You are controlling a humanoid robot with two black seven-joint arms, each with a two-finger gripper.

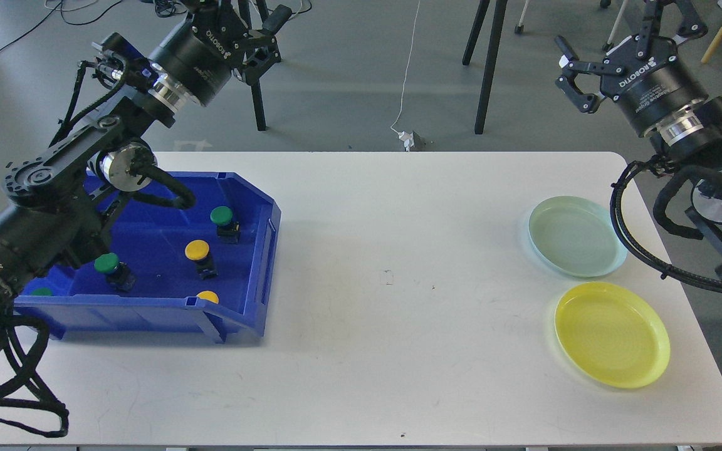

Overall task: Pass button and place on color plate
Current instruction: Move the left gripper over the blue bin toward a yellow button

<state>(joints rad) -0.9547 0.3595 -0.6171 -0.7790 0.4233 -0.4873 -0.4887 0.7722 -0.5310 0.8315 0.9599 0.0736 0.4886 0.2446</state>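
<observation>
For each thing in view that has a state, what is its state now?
Left gripper: jaws open, holding nothing, raised behind the bin.
Right gripper: jaws open, holding nothing.
Blue bin: holds green and yellow buttons.
Green plate: empty.
Yellow plate: empty.
Yellow button: upright in the bin, not grasped.

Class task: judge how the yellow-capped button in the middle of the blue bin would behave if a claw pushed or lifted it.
The yellow-capped button looks rigid, so it probably won't flex. Its wide cap on a narrower dark body suggests it may tip when nudged. The domed cap looks smooth, possibly slippery; the body seems safer to grasp.
</observation>
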